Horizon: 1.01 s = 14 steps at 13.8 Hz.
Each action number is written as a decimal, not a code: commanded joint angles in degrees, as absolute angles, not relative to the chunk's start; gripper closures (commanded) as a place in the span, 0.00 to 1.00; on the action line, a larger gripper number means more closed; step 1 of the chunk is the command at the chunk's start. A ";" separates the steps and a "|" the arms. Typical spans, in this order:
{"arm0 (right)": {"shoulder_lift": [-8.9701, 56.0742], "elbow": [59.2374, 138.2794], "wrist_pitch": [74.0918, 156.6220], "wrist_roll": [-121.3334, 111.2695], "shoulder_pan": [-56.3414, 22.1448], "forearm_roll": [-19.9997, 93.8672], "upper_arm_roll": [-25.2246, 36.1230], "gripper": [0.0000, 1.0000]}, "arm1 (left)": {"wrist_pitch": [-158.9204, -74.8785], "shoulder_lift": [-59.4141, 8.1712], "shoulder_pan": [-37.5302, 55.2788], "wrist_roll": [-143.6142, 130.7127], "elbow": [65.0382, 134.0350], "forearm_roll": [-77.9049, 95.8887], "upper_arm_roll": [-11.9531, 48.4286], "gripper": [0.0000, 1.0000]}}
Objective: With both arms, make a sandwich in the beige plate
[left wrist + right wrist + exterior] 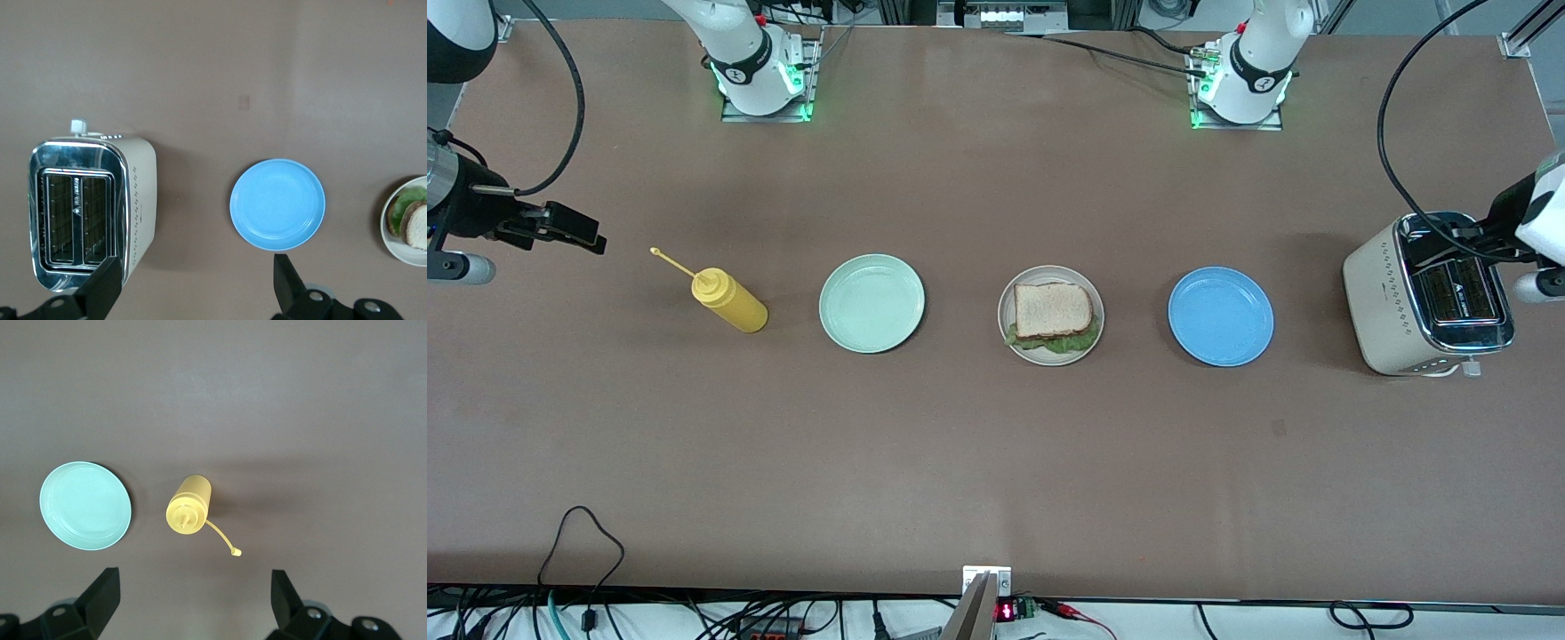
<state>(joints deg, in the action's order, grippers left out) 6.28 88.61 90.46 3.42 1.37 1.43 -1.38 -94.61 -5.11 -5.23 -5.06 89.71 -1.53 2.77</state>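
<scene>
The sandwich (1054, 309) lies on the beige plate (1006, 302) at the middle of the table: a pale bread slice on top, with green lettuce (1064, 343) poking out under it. Its edge (417, 223) also shows in the left wrist view. My left gripper (1449, 233) (197, 283) hangs open and empty over the toaster's edge. My right gripper (591, 238) (193, 593) hangs open and empty over bare table at the right arm's end, beside the yellow bottle. Both are well apart from the sandwich.
A mint green plate (871, 303) (85, 505) and a blue plate (1221, 316) (277, 203) flank the beige one, both bare. A yellow squeeze bottle (729, 300) (190, 505) stands toward the right arm's end. A toaster (1427, 293) (93, 207) stands at the left arm's end.
</scene>
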 commanded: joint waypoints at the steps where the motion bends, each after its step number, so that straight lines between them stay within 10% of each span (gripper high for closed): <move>1: 5.36 89.38 90.70 2.99 1.67 1.58 -1.49 0.00 | -92.21 -4.23 -5.28 -5.19 87.27 -0.53 2.81 0.00; 14: 5.19 89.38 90.44 3.25 1.41 1.32 -1.58 0.00 | -92.11 0.00 -5.63 -1.05 92.29 -0.97 2.81 0.00</move>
<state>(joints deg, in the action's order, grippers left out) 6.27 88.61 90.46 3.42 1.34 1.41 -1.40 -92.03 -1.95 -5.29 -2.76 90.44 -1.53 2.77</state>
